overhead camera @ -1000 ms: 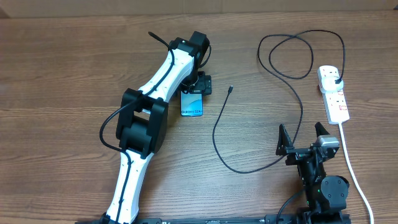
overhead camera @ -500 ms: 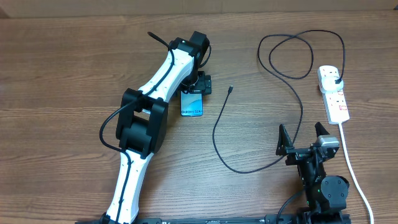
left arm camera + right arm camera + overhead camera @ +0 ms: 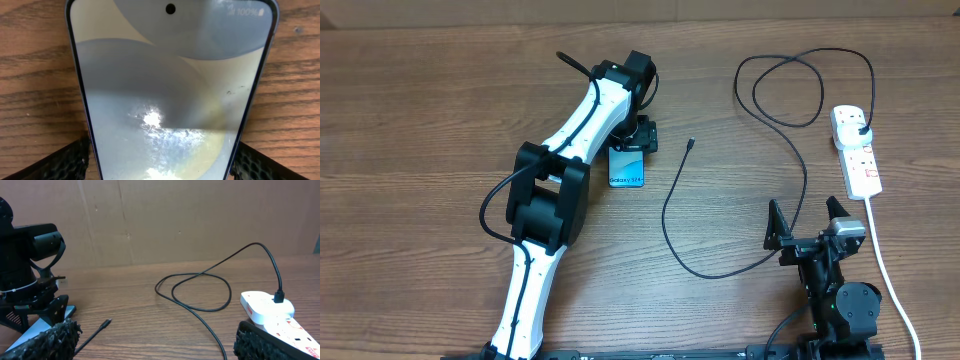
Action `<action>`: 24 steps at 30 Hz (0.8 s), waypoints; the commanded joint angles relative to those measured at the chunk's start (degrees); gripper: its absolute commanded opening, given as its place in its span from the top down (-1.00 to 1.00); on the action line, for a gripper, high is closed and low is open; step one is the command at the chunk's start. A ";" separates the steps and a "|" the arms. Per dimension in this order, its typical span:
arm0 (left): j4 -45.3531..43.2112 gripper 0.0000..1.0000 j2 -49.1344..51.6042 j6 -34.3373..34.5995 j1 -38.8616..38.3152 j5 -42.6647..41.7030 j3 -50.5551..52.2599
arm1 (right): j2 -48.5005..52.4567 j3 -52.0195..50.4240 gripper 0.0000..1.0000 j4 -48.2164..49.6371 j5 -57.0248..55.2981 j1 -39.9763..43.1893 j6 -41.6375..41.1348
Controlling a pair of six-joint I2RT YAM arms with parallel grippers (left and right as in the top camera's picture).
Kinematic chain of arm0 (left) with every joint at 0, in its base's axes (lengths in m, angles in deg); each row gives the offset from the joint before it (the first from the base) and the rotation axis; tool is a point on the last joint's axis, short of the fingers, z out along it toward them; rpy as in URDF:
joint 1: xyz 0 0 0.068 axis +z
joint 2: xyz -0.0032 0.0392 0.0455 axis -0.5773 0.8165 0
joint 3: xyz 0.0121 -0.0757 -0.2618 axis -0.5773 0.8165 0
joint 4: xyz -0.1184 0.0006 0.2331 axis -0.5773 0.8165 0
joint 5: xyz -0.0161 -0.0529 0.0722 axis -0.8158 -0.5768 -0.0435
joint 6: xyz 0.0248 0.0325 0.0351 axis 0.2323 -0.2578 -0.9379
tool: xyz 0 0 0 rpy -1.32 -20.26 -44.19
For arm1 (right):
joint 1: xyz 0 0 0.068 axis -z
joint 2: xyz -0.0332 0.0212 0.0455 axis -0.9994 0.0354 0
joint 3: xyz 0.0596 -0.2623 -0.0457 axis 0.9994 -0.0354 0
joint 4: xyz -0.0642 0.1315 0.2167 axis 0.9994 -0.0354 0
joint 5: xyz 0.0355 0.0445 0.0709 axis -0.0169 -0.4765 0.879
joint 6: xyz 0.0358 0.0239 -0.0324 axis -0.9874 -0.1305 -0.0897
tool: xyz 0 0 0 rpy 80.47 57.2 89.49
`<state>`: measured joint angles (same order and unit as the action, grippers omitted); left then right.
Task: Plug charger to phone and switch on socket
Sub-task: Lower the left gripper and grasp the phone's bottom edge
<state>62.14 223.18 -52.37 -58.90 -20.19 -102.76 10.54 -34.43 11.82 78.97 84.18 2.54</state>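
Left of centre on the brown wooden desk (image 3: pixel 420 90), the small blue-screened smartphone (image 3: pixel 628 170) lies flat. The left gripper's (image 3: pixel 636 138) jaws are spread to either side of it, pads (image 3: pixel 70 159) just beside its edges. The right gripper's (image 3: pixel 805 216) jaws gape empty near the long black looping charger cable (image 3: pixel 665 212), whose plug sits in the white power strip (image 3: pixel 857 160).

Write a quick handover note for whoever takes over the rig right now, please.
Left gripper: down over the phone, jaws astride it; grip unclear.
Right gripper: open, empty, front right.
Charger: black plug sits in the socket; small tip lies loose right of the phone.
Done: socket end plugged.
Left: tip into phone, switch on socket; switch state unreadable.
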 commanded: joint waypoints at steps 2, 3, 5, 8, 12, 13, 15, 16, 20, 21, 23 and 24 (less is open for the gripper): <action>0.61 -0.73 2.62 0.59 -0.13 -1.27 2.43 | -0.42 -0.61 -1.00 0.33 0.31 0.07 0.20; 0.61 -0.68 2.62 0.61 -0.13 -1.27 2.40 | -0.42 -0.61 -1.00 0.33 0.31 0.07 0.20; 0.63 -0.63 2.62 0.61 -0.13 -1.27 2.43 | -0.42 -0.61 -1.00 0.33 0.31 0.07 0.20; 0.66 -0.64 2.62 0.61 -0.13 -1.27 2.43 | -0.42 -0.61 -1.00 0.33 0.31 0.07 0.20; 0.66 -0.62 2.62 0.57 -0.13 -1.31 2.40 | -0.42 -0.61 -1.00 0.33 0.31 0.07 0.20; 0.66 -0.63 2.60 0.57 -0.13 -1.49 2.40 | -0.42 -0.61 -1.00 0.33 0.31 0.07 0.20; 0.83 -0.65 2.60 0.57 0.07 -1.92 2.27 | -0.42 -0.61 -1.00 0.33 0.31 0.07 0.20; 1.03 -0.65 2.60 0.57 0.20 -1.92 2.05 | -0.42 -0.61 -1.00 0.33 0.31 0.07 0.20; 4.33 -0.64 2.60 0.59 1.16 -1.97 -1.60 | -0.42 -0.61 -1.00 0.33 0.31 0.07 0.20; 5.49 -0.63 2.60 0.57 1.36 -2.19 -2.91 | -0.42 -0.61 -1.00 0.33 0.31 0.07 0.20; 8.72 -0.31 2.60 0.55 1.66 -4.24 -6.23 | -0.42 -0.61 -1.00 0.33 0.31 0.07 0.20; 9.60 -0.31 2.60 0.55 1.66 -4.74 -6.95 | -0.42 -0.61 -1.00 0.33 0.31 0.07 0.20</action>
<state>69.09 224.36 -52.17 -57.96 -22.31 -105.58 10.54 -34.43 11.80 78.97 84.18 2.52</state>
